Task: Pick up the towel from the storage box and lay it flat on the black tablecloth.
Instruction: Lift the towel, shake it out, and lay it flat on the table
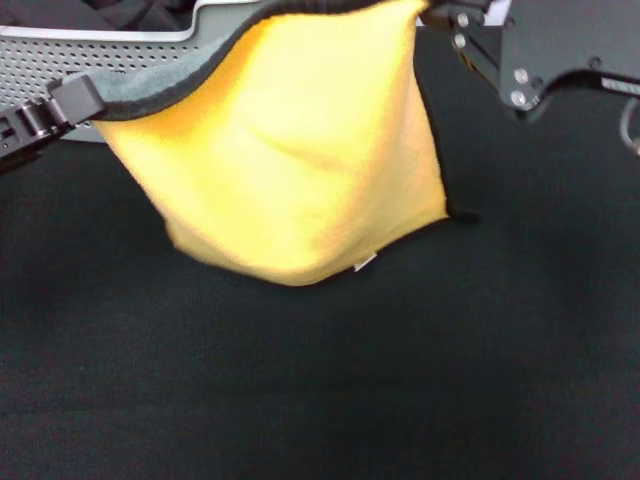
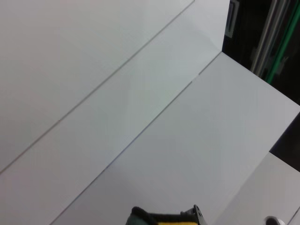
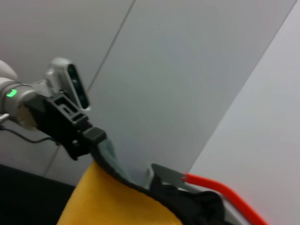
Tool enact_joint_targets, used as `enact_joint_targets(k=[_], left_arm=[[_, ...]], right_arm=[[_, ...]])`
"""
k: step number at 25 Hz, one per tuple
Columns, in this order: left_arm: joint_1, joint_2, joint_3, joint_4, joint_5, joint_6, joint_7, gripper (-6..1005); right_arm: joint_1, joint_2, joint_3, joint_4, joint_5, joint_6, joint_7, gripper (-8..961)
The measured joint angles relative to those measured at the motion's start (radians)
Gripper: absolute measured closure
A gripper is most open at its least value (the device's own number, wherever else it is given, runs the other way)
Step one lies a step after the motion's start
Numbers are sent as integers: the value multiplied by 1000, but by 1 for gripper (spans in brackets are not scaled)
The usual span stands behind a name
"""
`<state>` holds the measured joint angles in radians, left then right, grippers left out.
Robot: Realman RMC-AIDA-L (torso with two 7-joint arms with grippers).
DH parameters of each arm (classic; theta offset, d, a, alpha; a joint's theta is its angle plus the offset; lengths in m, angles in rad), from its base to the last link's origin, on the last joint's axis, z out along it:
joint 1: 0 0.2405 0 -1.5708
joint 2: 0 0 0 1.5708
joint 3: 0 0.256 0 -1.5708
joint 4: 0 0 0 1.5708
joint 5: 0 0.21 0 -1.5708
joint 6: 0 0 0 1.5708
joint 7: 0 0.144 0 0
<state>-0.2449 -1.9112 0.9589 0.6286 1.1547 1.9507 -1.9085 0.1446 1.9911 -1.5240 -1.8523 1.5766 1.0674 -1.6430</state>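
You have the towel [image 1: 290, 150] lifted clear of the storage box [image 1: 90, 55] and hanging as a sheet between the two arms. Its top edge, the long axis for the coming move, runs left to right and climbs from the left pincer [image 1: 75, 100] up to the right pincer [image 1: 440, 15] at the far right.

Left pincer: clenched on the towel's top left corner; the dark edging runs straight out of its tip. The right wrist view shows the same grip, the left pincer [image 3: 91, 138] nipping the corner with the cloth falling away below it.

Right pincer: it sits at the towel's top right corner, which ends there, so it is judged to be grasping that corner. The contact itself is at the frame edge and only partly seen.

The cloth sags in the middle. Its bottom edge, with the small white label [image 1: 365, 263], hangs above the black tablecloth [image 1: 320, 400]; you cannot tell from here whether it touches. The storage box lies behind the towel at far left, and the open tablecloth lies on the near side of the hanging sheet.

Judgement: neither arm is nearer, since each holds one corner. The lay-down turns on levelling the top edge, as the left corner sits lower than the right, then lowering so the bottom edge lands first. Both arms are raised, reaching inward from their own sides.
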Motion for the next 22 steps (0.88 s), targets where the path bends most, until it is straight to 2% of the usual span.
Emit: enact_joint_targets(k=[5,11,17,19,22], left_arm=[[1,1,0,0,3,17,-9,971],[8,-3,5,1,5,76,-9,971],[24,-4,30,0,8,81,-12,971],[33,0,55,0,8,82,-15,971],[55,-1,71,0,9,83,-18,971]], right_arm=[[-27,1,46,-15,13,90,12,938],[-126,3,98,-94,49,193,22,939],[-180,4,176,-114,106,330,41,939],[-193,9,207,-116,120,366,63,939],[-221,30,264,-121,151,432,92,939]])
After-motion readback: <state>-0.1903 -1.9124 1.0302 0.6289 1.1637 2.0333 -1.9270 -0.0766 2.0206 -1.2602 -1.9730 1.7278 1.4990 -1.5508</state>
